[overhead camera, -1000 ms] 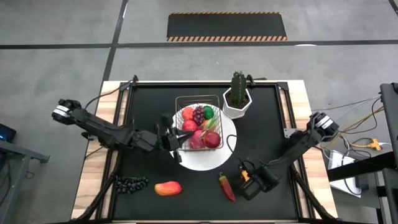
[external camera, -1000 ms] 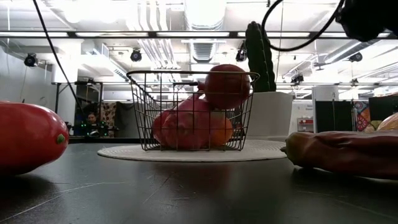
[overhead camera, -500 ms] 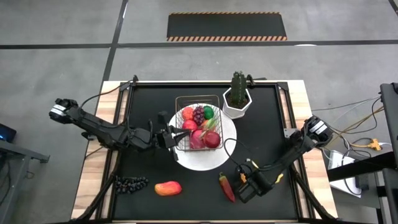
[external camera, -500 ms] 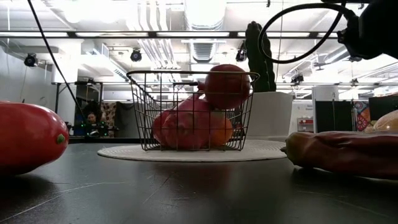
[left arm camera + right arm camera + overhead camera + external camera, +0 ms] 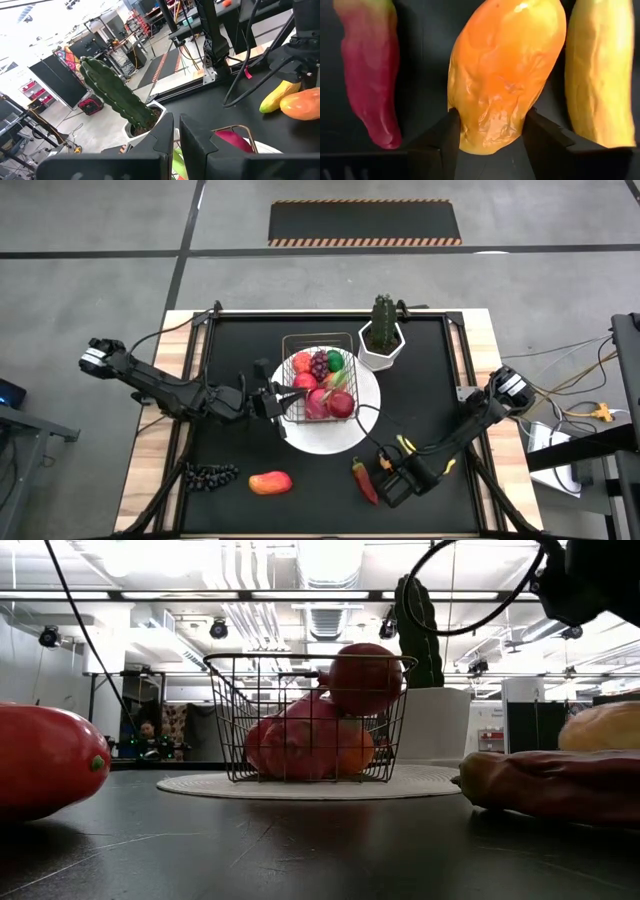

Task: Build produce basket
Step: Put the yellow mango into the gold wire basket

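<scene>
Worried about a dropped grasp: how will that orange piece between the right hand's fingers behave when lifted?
The orange piece looks glossy and rounded, so it may slip. It tapers where the right hand closes on it, so it could squeeze out. Lying between the red chili and the banana, it might nudge either one.

Light is bright and even, coming from ceiling strips point(image 5: 330, 595) that blow out white in the low view. Seen from above, the black mat point(image 5: 230, 370) stays matte, with soft, short shadows. In the low view the mat shows a dull sheen; the near red fruit point(image 5: 45, 760) is soft-edged, the basket point(image 5: 310, 720) sharper. The right wrist view is very close: the orange fruit point(image 5: 505, 75) carries small glare spots. In the left wrist view straight lines lean, and the windows wash out.
</scene>
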### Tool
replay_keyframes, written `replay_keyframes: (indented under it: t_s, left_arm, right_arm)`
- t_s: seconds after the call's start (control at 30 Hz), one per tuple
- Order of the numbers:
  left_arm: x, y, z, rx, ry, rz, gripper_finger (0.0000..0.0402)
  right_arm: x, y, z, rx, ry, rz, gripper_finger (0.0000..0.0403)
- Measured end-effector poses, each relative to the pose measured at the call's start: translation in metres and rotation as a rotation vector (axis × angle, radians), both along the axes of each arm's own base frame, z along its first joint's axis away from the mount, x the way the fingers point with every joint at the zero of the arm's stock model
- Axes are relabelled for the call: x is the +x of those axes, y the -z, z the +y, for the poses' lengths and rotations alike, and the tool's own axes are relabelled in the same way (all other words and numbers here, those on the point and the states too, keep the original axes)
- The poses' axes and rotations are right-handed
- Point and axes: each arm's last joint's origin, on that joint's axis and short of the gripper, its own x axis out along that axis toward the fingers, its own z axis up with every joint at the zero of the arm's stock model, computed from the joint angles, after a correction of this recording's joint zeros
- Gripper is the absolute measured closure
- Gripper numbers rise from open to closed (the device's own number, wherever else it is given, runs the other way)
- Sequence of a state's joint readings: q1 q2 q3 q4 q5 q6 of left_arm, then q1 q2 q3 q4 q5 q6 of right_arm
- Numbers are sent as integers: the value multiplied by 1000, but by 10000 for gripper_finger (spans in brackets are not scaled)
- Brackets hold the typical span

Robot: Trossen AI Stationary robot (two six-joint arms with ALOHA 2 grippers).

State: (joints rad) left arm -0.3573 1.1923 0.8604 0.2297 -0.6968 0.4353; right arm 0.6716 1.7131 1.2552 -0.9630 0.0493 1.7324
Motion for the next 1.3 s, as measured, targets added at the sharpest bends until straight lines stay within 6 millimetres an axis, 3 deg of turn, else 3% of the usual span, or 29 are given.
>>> replay_keyframes:
  t_s: [0.2, 0.33, 0.57, 0.8, 1.03, 1.13, 1.3]
  left_arm:
    - [0, 0, -1, -32, 26, -11, 389]
    - [1, 0, -4, -105, 152, -21, 389]
    - [3, -1, -11, -235, 370, -50, 357]
    - [9, 12, -19, -342, 429, 18, 246]
    - [12, 27, -31, -365, 448, 107, 108]
    - [14, 37, -35, -335, 455, 167, 80]
    - [16, 38, -34, -365, 445, 162, 73]
  right_arm:
    - [-3, -26, -7, -120, -199, -81, 233]
    - [4, -46, -4, -233, -526, -305, 232]
    - [26, -62, -4, -743, -890, -547, 232]
    - [54, -56, -9, -1011, -1015, -795, 232]
    - [60, -38, -34, -998, -996, -946, 232]
    - [62, -31, -45, -979, -968, -934, 232]
    - [67, -27, -56, -906, -960, -968, 232]
